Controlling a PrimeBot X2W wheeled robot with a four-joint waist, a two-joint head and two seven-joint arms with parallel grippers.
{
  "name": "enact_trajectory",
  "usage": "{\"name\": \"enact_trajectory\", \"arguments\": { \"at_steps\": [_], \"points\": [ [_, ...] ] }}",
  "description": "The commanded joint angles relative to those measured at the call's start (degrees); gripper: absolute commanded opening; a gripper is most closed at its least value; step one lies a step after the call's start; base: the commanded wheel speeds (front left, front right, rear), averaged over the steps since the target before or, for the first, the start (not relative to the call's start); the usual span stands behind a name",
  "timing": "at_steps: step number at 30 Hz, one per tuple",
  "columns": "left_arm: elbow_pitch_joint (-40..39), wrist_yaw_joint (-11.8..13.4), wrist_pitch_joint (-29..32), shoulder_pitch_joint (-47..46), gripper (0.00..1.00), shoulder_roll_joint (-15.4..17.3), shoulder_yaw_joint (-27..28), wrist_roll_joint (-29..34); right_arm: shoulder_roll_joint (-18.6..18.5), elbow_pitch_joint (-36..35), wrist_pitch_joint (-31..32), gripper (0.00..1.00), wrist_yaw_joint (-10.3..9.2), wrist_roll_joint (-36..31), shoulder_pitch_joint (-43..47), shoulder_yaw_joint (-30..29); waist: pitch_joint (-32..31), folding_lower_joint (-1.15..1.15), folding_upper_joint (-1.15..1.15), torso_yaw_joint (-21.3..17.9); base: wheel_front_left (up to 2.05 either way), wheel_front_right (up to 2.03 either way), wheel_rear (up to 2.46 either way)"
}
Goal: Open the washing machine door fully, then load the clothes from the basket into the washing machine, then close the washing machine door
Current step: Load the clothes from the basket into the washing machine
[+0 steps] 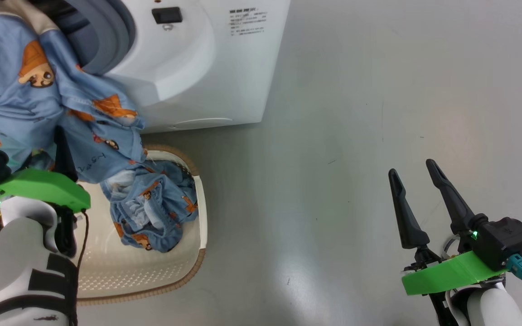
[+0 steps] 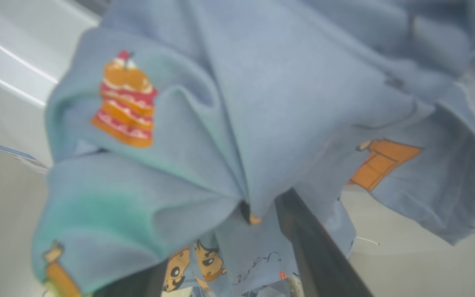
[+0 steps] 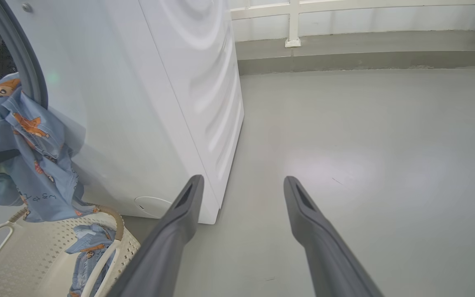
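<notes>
Clothes (image 1: 30, 90) hang above the basket (image 1: 202, 217) — seemingly on the left gripper (image 1: 64, 151).

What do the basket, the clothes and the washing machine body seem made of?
The basket: cream plastic, matte, by its moulded rows of holes; its brown rim looks woven. The clothes: soft printed fabric, perhaps cotton, since they fold and drape. The washing machine: white panels, smooth, glossy, probably painted metal or plastic.
</notes>
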Motion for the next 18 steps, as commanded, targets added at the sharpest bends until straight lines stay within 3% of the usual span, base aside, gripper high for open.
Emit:
{"name": "enact_trajectory", "arguments": {
  "at_steps": [1, 5, 6, 7, 8, 18],
  "points": [
    [0.12, -0.14, -0.36, -0.55, 1.0, 2.57, 1.56, 0.21, 0.04, -1.22, -0.13, 1.0, 0.09, -0.46, 0.13, 1.66, 0.01, 0.0, 0.0, -0.17, 0.0, 0.0, 0.0],
    [2.04, -0.81, -0.36, -1.91, 1.0, 2.87, 2.03, -0.16, 0.04, -1.21, -0.12, 1.0, 0.09, -0.46, 0.03, 1.66, 0.11, 0.0, 0.0, -0.42, 0.0, 0.0, 0.0],
    [2.42, -1.04, -0.36, -2.16, 0.82, 2.89, 2.22, -0.4, 0.04, -1.2, -0.11, 1.0, 0.09, -0.47, 0.0, 1.68, 0.11, 0.0, 0.0, -0.46, 0.0, 0.0, 0.0],
    [2.62, -1.2, -0.36, -2.35, 0.25, 2.94, 2.4, -0.55, 0.04, -1.17, -0.11, 1.0, 0.09, -0.48, -0.01, 1.71, 0.11, 0.0, 0.0, -0.51, 0.0, 0.0, 0.0],
    [2.71, -1.37, -0.36, -2.49, 0.0, 2.96, 2.46, -0.59, 0.04, -1.15, -0.11, 1.0, 0.09, -0.48, -0.03, 1.74, 0.1, 0.0, 0.0, -0.55, 0.0, 0.0, 0.0],
    [-0.72, -2.4, -0.36, 0.35, 0.0, 1.99, 1.95, 0.21, 0.04, -0.75, -0.21, 1.0, 0.09, -0.38, 0.28, 1.57, -1.36, 0.0, 0.0, 0.43, 0.0, 0.0, 0.0]
  ]
}}
